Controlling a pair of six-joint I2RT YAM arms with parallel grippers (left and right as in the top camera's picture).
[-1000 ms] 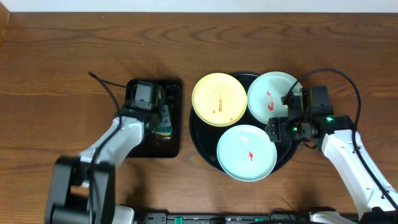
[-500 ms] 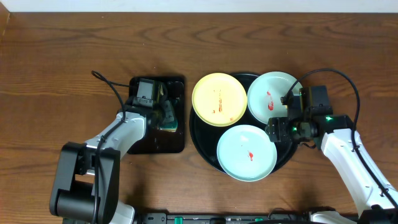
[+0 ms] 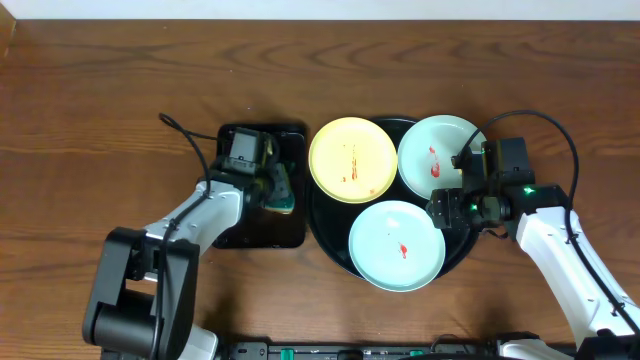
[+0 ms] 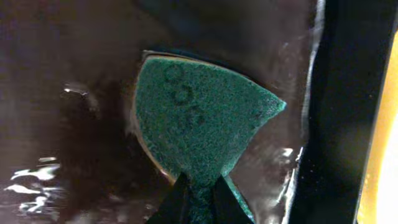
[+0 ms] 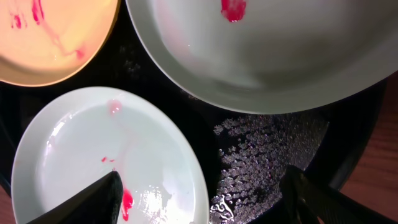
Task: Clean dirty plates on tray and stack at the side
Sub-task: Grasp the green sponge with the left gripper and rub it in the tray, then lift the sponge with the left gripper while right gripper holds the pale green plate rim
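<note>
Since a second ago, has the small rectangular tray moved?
Yes. The rectangular tray slid right, toward the round tray, which stayed put.

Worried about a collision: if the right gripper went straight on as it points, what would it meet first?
The right gripper points down at the rim of the nearest mint plate, so probably that, or the wet tray floor just beside it; depth is unclear.

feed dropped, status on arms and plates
Left gripper: jaws shut on sponge. Right gripper: jaws open over tray. Yellow plate, far mint plate, near mint plate: smeared, unstacked.
</note>
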